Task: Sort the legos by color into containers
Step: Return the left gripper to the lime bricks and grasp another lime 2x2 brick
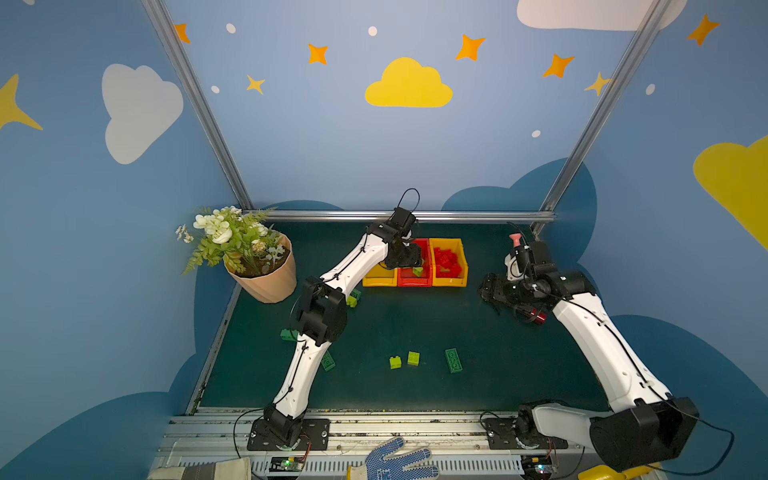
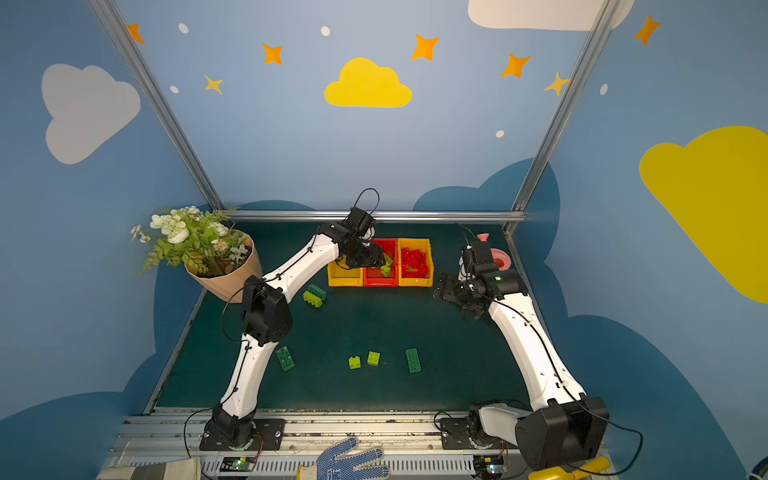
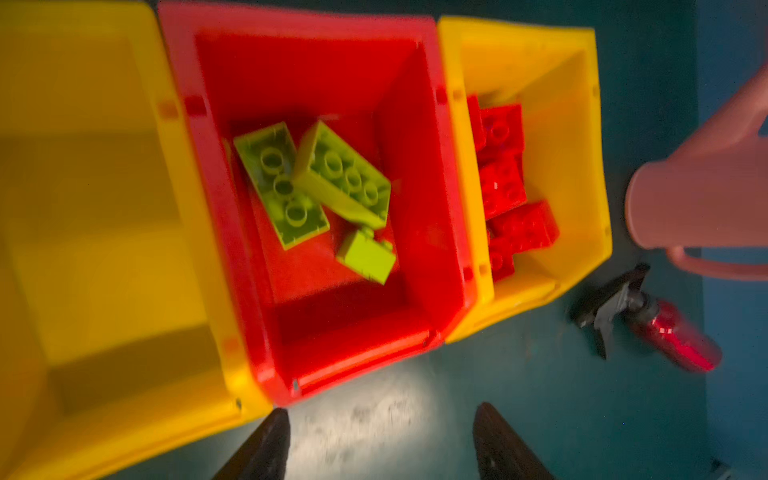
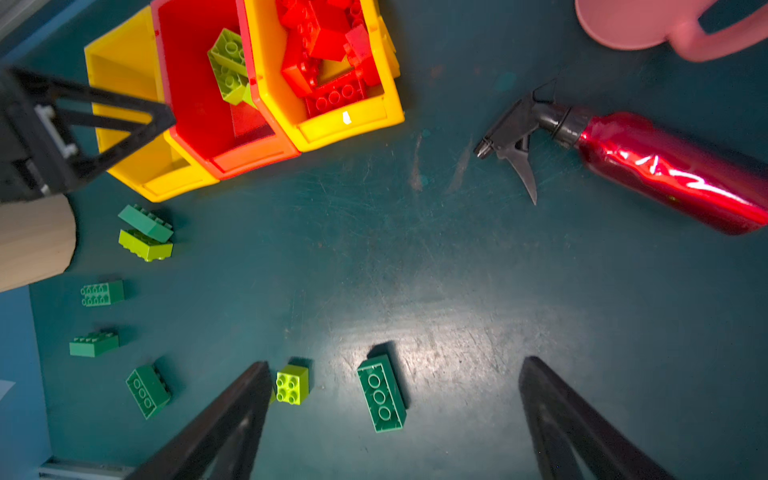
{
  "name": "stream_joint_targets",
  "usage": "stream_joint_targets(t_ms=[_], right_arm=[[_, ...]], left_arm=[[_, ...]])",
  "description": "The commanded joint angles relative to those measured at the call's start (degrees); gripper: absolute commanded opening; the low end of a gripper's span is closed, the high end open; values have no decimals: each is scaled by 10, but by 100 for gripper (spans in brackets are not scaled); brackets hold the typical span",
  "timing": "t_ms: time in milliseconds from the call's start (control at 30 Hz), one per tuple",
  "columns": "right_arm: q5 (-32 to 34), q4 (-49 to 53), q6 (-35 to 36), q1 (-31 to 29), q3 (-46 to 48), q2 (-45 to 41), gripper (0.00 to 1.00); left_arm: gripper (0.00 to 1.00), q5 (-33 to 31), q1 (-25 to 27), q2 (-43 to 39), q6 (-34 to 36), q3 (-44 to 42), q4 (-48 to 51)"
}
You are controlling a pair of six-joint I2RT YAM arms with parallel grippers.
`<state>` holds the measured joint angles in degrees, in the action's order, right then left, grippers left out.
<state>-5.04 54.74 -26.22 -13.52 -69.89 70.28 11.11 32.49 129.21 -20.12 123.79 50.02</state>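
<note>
- left gripper point(image 3: 381, 409) hangs by the red bin point(image 3: 419, 174), jaws apart and empty; lime legos point(image 3: 332, 178) lie inside.
- right gripper point(image 4: 395, 362) spread wide, empty.
- red legos point(image 3: 505, 183) sit in the adjoining yellow bin point(image 3: 582, 166); green legos point(image 4: 380, 392) loose on the mat point(image 4: 415, 270).

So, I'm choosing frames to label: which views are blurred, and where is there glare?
Left wrist view: motion-blurred, the red open-top plastic bin and lime green studded bricks smeared. Right wrist view: sharp, glare streaks on the shiny red spray bottle, a bright patch on the dark green mat. Both top views: sharp, no glare.
</note>
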Motion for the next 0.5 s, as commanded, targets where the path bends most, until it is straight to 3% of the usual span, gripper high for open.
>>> stream_joint_targets(t_ms=[0, 200, 467], right_arm=[[-22, 9, 14, 2, 25, -21, 91], [-59, 0, 27, 3, 53, -32, 91], [-113, -12, 56, 2, 58, -6, 92]], left_arm=[[71, -38, 14, -79, -8, -110, -30], [71, -88, 45, -225, -65, -367, -81], [71, -122, 127, -328, -170, -545, -102]])
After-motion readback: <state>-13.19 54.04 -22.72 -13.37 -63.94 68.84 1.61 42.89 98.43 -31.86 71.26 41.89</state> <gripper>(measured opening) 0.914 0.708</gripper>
